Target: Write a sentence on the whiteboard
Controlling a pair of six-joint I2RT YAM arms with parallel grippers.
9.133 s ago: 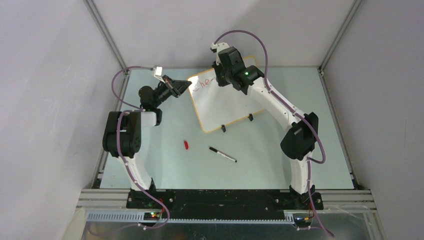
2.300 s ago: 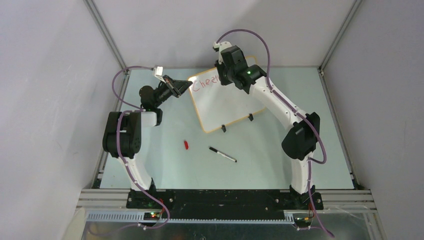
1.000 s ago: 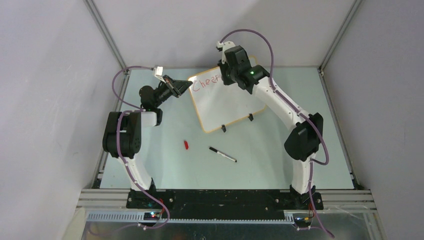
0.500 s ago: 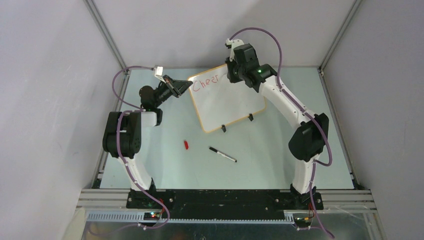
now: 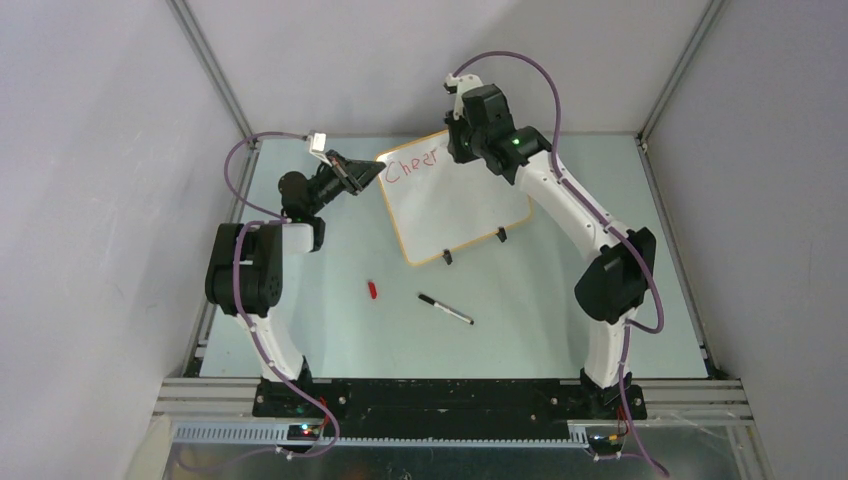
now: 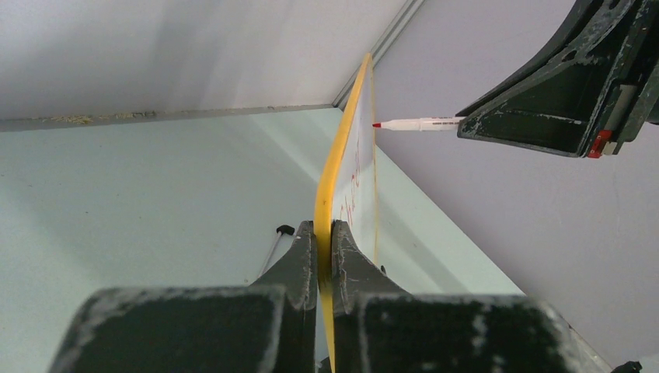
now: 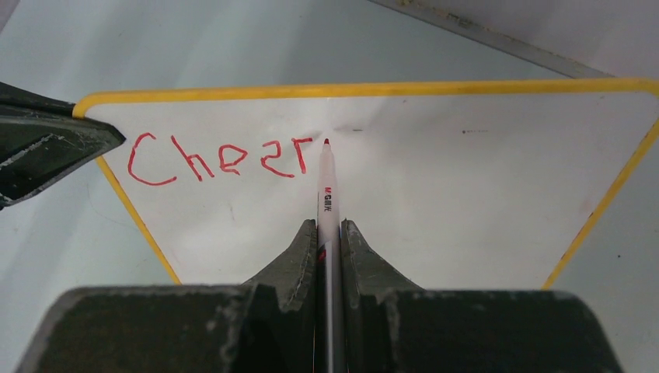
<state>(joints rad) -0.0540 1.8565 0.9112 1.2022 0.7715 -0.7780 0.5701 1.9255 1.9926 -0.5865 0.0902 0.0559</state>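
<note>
Low in the top view, a black pen (image 5: pixel 445 308) and a small red cap (image 5: pixel 372 290) lie apart on the pale green surface (image 5: pixel 330 340), in the same spots as nine seconds ago. Beyond them, at centre frame, the whiteboard (image 5: pixel 455 215) stands on two black clip feet (image 5: pixel 446 258) along its lower edge, unmoved. Its long axis runs from its left-hand corner up toward the right, along the line of writing, and its white face looks toward the near side. In the left wrist view it is seen edge-on and upright, as a thin yellow rim. The left gripper (image 6: pixel 324 233) is clenched on that rim at the board's upper left corner, as before.

The sentence (image 7: pixel 221 159) sits in the board's upper left. Its red letters now read "Cheer", where only "Che" stood earlier. The right gripper (image 7: pixel 329 233), farthest back at the board's top edge, has shifted rightward along the row. It is clamped on a red marker (image 7: pixel 325 186) whose barrel points straight at the board, with the tip just right of the last "r" and right at the face. In the top view this wrist covers the board's upper right corner.
</note>
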